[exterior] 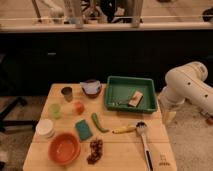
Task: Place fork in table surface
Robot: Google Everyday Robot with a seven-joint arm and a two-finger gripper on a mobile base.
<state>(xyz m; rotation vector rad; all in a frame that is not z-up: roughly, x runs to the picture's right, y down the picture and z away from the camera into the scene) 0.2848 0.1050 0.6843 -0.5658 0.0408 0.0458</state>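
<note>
The fork [122, 103] is a small slender grey utensil lying inside the green tray [131, 82], just left of a tan block [135, 98]. The pale wood table surface [117, 147] carries the tray at its far right corner. My white arm [187, 84] comes in from the right and bends down beside the table's right edge. The gripper [168, 115] hangs at the end of it, high above the table near the tray's right front corner and apart from the fork.
A white-handled brush [145, 144] and a banana [124, 129] lie front right. A green pepper [98, 122], teal sponge [83, 129], grapes [95, 150], orange bowl [64, 148], white tub [45, 128], three small cups and a blue bowl [91, 87] fill the left.
</note>
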